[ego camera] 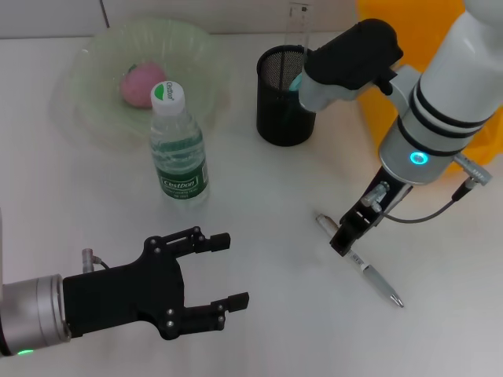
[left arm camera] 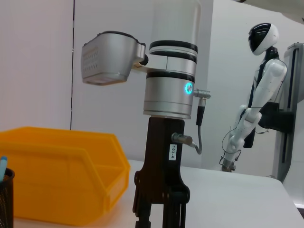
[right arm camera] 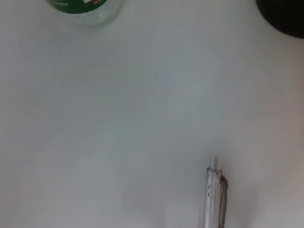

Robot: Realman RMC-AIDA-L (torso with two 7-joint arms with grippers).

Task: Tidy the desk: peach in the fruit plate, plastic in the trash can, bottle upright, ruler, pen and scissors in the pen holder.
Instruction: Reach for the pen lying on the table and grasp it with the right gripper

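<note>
A clear pen (ego camera: pixel 360 263) lies flat on the white desk at the front right. My right gripper (ego camera: pixel 344 237) hangs just above the pen's far end; the pen (right arm camera: pixel 213 199) also shows in the right wrist view. The bottle (ego camera: pixel 179 145) stands upright with its white cap on. A pink peach (ego camera: pixel 140 83) rests in the green fruit plate (ego camera: pixel 94 71). The black mesh pen holder (ego camera: pixel 283 98) holds a clear ruler (ego camera: pixel 299 23) and a teal piece (ego camera: pixel 296 82) half hidden by my right arm. The plastic is out of view. My left gripper (ego camera: pixel 236 272) is open at the front left, holding nothing.
An orange bin (ego camera: pixel 377 47) stands behind my right arm, also the orange bin (left arm camera: pixel 61 175) in the left wrist view, beside the pen holder (left arm camera: pixel 4 199). The right gripper (left arm camera: pixel 161 209) shows there too. A white humanoid robot (left arm camera: pixel 259 95) stands far off.
</note>
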